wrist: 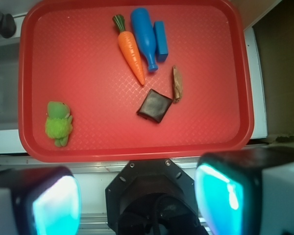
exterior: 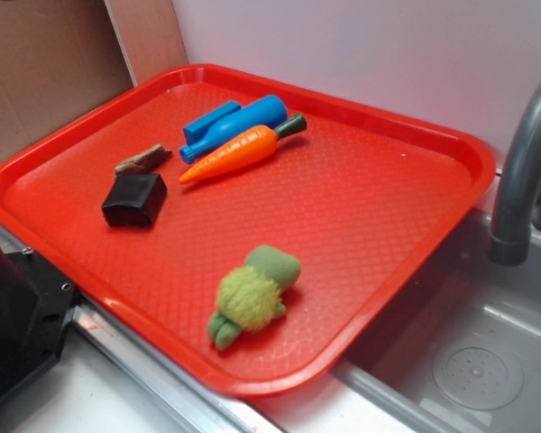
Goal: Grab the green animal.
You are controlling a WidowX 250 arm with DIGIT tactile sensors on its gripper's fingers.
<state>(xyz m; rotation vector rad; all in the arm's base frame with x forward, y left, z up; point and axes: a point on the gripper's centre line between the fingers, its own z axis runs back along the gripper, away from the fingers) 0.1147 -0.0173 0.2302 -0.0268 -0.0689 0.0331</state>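
The green animal (exterior: 252,293) is a fuzzy yellow-green plush with a darker olive head, lying near the front edge of the red tray (exterior: 361,198). In the wrist view the green animal (wrist: 59,122) sits in the lower left corner of the tray (wrist: 88,73). My gripper (wrist: 137,200) hangs high above the tray's near rim and far from the toy. Its two cyan pads (wrist: 56,205) stand wide apart with nothing between them, so it is open. The exterior view does not show the gripper.
Also on the tray are an orange carrot (wrist: 131,51), a blue bottle (wrist: 144,36), a blue block (wrist: 161,40), a black square object (wrist: 155,105) and a small brown piece (wrist: 177,83). A grey faucet (exterior: 523,162) and sink (exterior: 478,361) lie to the right. The black robot base (exterior: 18,325) is at the left.
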